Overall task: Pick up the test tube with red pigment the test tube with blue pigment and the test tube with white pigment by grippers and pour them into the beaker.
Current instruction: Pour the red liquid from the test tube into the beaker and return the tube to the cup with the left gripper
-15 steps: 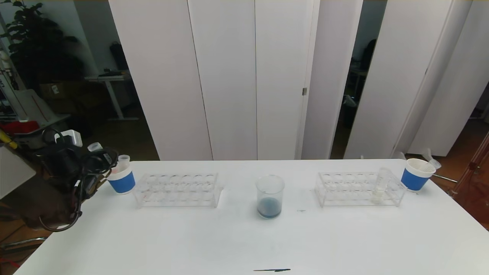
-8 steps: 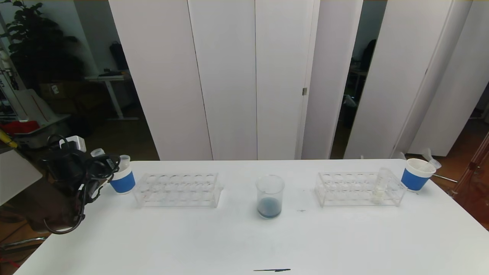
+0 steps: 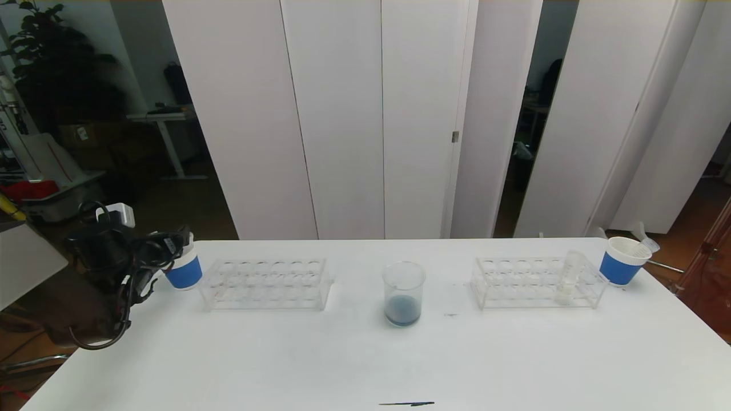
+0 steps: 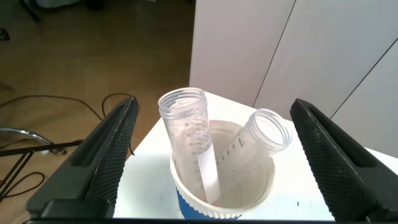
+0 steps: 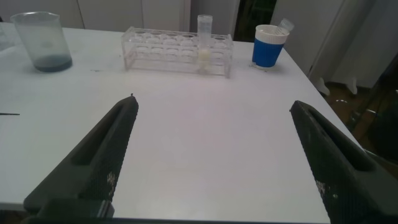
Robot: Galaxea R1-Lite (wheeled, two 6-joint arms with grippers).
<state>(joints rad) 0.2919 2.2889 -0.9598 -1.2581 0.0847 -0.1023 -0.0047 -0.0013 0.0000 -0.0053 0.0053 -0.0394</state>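
My left gripper (image 4: 211,155) hangs spread over the far-left cup (image 4: 221,186) of two emptied tubes. The beaker (image 3: 404,294) at centre holds bluish liquid; the test tube with white pigment (image 3: 568,279) waits in the right rack, unpoured; my right gripper (image 5: 211,155) is spread too

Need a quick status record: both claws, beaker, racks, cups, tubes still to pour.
left claw: open, astride the left blue-banded cup, which holds two emptied tubes
right claw: open, above bare table, holding nothing
beaker: upright, centre of table, dark bluish liquid at bottom
left rack: no tubes
right rack: one upright test tube with white pigment
right blue-banded cup: far right, tubes inside
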